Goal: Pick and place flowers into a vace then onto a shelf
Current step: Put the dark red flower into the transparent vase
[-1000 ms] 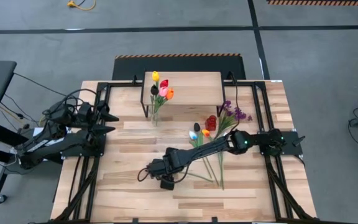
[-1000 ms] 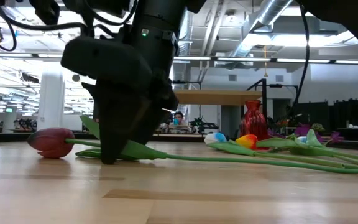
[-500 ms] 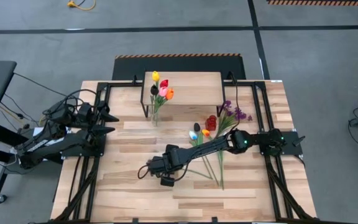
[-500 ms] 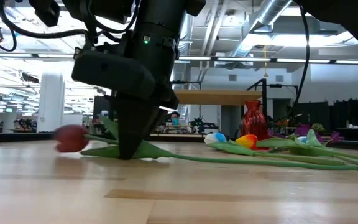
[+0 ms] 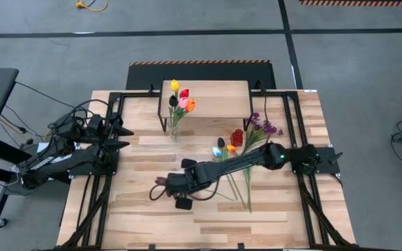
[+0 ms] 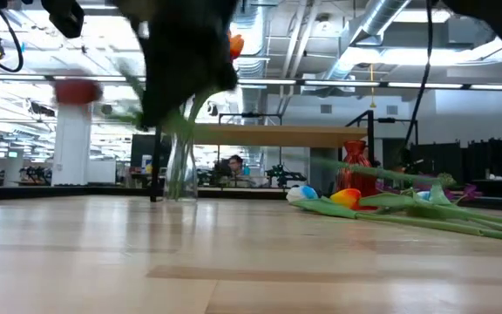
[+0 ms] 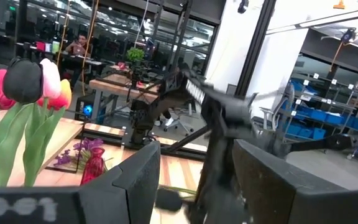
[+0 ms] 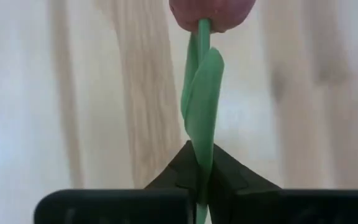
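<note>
My right claw (image 8: 199,177) is pinched on the green stem of a dark-red artificial tulip (image 8: 202,118), held clear above the middle of the light wood-plank worktop (image 5: 152,216), high on the stem so the end can enter the clear glass vase (image 5: 174,130).

Bare table (image 5: 145,157) lies open toward the vase (image 5: 174,131); loose flowers (image 5: 239,150) crowd the right side.
</note>
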{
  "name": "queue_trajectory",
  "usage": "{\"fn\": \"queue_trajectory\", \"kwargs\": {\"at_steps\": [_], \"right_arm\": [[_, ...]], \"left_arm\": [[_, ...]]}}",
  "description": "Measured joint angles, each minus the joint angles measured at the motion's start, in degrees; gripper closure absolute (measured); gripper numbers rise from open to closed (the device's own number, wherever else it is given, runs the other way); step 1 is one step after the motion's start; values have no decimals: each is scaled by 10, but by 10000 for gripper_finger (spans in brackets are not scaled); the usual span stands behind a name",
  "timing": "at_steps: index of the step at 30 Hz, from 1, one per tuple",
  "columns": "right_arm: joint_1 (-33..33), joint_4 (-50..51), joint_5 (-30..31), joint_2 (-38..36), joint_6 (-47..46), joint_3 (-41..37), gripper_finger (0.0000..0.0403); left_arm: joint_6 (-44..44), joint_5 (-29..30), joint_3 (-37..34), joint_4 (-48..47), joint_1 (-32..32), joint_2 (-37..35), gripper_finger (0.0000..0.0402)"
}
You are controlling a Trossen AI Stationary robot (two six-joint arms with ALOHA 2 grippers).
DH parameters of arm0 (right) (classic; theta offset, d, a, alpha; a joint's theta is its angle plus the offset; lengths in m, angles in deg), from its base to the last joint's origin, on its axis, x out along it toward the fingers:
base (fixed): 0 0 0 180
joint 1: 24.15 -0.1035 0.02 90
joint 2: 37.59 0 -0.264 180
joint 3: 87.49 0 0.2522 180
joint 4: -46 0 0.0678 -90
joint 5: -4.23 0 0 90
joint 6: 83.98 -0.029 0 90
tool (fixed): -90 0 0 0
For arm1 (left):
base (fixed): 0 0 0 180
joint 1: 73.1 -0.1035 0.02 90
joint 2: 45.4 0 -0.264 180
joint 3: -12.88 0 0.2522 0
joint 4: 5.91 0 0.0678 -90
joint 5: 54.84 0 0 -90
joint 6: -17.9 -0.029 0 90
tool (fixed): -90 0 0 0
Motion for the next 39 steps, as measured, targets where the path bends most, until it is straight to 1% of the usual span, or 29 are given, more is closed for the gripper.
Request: {"fn": "queue_trajectory", "kwargs": {"at_steps": [6, 11, 13, 15, 17, 19, 22, 24, 26, 28, 30, 33, 36, 39], "right_arm": [[-20, -26, 91, -83, 33, -1, 400], [-55, -100, 228, -162, 124, -4, 400], [-73, -130, 283, -184, 173, -4, 401], [-94, -148, 325, -202, 217, -4, 401], [-115, -145, 362, -214, 239, -4, 401], [-133, -116, 396, -219, 235, -4, 401], [-144, -47, 432, -219, 175, -5, 402], [-143, -17, 440, -218, 119, -12, 402], [-138, -32, 444, -218, 84, -49, 402], [-133, -68, 436, -213, 65, -99, 402], [-129, -137, 419, -211, 58, -155, 402], [-117, -284, 358, -217, 71, -236, 402], [-101, -452, 268, -221, 130, -311, 402], [-86, -567, 212, -250, 184, -378, 402]], "left_arm": [[-12, -7, 0, 0, 0, 0, 210], [-20, -10, 0, 0, 0, 0, 210], [-20, -11, 0, 0, 0, 0, 210], [-20, -19, 0, -1, 0, 0, 210], [-20, -21, 0, -1, 0, 0, 210], [-20, -20, 0, -1, 0, 0, 210], [-24, -20, 0, 0, 0, 0, 210], [-24, -21, 0, 0, 0, 0, 210], [-24, -26, 0, 0, 0, 0, 210], [-24, -33, 0, 0, 0, 0, 210], [-23, -36, 0, 0, 0, 0, 210], [-22, -36, 0, -6, 0, 0, 210], [-21, -37, 0, -19, 0, 0, 210], [-18, -38, 0, -30, 0, 0, 210]]}}
